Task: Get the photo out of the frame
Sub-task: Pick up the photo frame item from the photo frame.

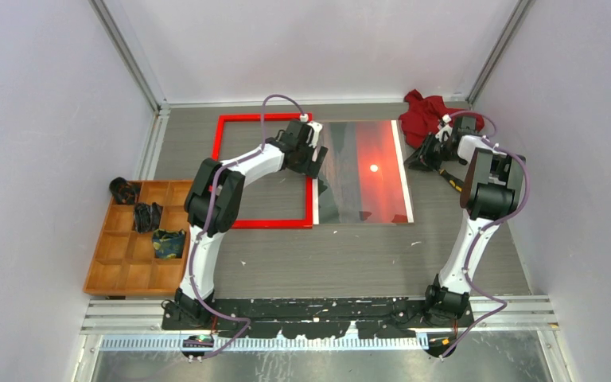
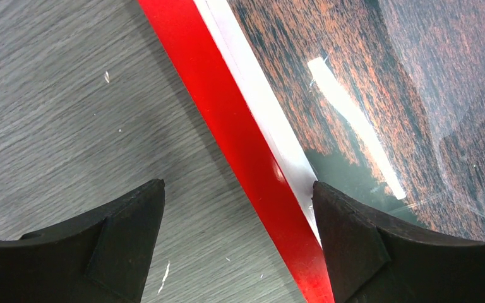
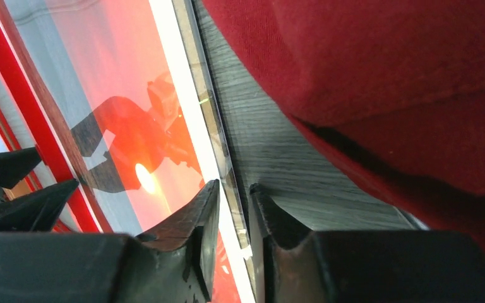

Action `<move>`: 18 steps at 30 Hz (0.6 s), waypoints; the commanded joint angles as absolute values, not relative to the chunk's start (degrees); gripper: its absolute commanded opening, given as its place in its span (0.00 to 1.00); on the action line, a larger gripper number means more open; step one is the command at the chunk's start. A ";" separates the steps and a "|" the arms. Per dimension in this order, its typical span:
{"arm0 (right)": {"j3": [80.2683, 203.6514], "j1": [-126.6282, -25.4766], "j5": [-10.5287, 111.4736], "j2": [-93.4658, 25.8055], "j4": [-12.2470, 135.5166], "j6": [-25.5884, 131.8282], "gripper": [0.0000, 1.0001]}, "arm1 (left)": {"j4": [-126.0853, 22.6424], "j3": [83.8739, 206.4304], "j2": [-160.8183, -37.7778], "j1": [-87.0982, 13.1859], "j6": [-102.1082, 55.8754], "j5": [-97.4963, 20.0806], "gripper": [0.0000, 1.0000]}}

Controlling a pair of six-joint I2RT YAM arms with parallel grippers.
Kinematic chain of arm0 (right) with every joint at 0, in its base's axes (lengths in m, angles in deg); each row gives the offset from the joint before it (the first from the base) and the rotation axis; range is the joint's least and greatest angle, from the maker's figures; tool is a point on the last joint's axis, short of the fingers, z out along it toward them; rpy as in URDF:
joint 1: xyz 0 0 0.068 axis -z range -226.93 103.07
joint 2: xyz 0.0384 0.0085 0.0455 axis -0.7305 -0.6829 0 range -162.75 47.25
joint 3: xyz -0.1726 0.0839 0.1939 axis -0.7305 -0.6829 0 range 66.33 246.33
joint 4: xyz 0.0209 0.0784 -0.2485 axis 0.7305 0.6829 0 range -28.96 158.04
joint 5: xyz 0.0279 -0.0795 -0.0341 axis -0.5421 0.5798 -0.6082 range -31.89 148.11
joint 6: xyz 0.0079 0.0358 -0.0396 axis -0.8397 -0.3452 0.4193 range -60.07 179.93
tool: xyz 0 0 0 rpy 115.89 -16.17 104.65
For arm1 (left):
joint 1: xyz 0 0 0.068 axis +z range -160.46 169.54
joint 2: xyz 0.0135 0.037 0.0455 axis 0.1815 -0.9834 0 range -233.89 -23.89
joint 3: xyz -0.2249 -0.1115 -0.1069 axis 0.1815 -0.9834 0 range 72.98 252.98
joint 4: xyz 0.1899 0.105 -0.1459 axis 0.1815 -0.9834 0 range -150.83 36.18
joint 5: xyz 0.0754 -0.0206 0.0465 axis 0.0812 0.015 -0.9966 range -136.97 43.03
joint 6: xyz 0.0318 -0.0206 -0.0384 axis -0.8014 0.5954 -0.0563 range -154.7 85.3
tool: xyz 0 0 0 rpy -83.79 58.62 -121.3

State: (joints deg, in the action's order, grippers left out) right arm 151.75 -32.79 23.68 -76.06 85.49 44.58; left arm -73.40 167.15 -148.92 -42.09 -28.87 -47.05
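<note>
Right pincer (image 3: 233, 189) astride photo (image 3: 101, 63) edge, red cloth (image 3: 385, 63) close beside.

Overhead, I see bright, even, diffuse light on the grey wood-grain table (image 1: 350, 255), with only faint shadows under the arms (image 1: 223, 191). Through the left wrist camera, a white bar of glare crosses the glossy rectangular sunset print (image 2: 417, 95). Through the right wrist camera, that print mirrors a dark arm silhouette, and the crumpled red cloth (image 3: 385, 63) near the lens carries a deep shadow.
</note>
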 commanded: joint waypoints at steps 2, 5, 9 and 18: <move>152.81 -32.87 24.67 -78.40 87.10 45.29 0.25 | -74.92 165.34 -147.75 -41.92 -28.59 -45.50 0.88; 152.44 -32.50 23.97 -78.31 86.75 44.65 0.13 | -74.77 165.10 -147.80 -41.92 -28.39 -45.39 0.88; 151.49 -30.99 22.17 -77.34 85.15 43.33 0.01 | -75.03 165.34 -148.06 -41.90 -28.37 -45.17 0.88; 149.37 -27.25 20.91 -74.81 83.30 42.45 0.01 | -75.54 165.29 -146.40 -41.60 -28.36 -46.20 0.90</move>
